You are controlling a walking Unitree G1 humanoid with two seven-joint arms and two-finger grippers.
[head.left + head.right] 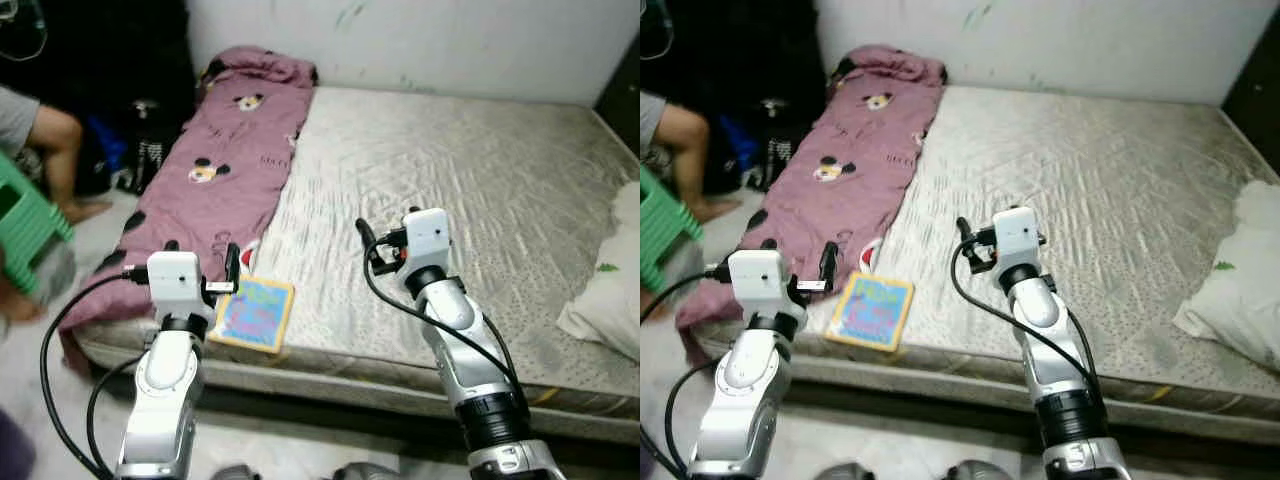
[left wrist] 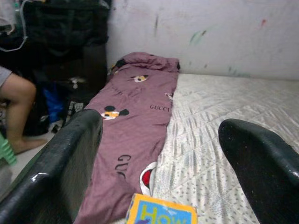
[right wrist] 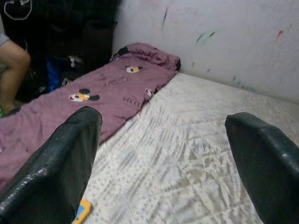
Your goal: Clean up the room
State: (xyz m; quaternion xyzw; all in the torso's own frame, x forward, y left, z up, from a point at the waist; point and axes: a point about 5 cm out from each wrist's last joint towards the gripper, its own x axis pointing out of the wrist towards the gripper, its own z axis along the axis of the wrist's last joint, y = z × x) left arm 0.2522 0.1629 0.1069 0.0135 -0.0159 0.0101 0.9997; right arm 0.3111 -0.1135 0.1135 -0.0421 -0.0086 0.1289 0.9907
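**Colours and patterns on the bed**

A mauve fabric blanket (image 1: 225,170) printed with black-eared cartoon mice lies along the left edge of the pale grey quilted mattress (image 1: 470,190). A yellow-bordered, blue-covered book (image 1: 251,313) sits at the near edge; white bedding (image 1: 612,290) lies on the right.

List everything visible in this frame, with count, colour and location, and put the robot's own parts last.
mattress: one, pale grey quilted, against the white wall.
blanket: one, mauve with cartoon mouse print, along the mattress's left side.
book: one, yellow-edged with blue cover, flat at the mattress's near edge beside the blanket.
pillow: one, white, at the mattress's right edge.
stool: one, green, on the floor at left.
person: one, seated at far left, shorts and bare leg showing.
left gripper: black fingers open, over the book's near-left corner.
right gripper: black fingers open, above the mattress.
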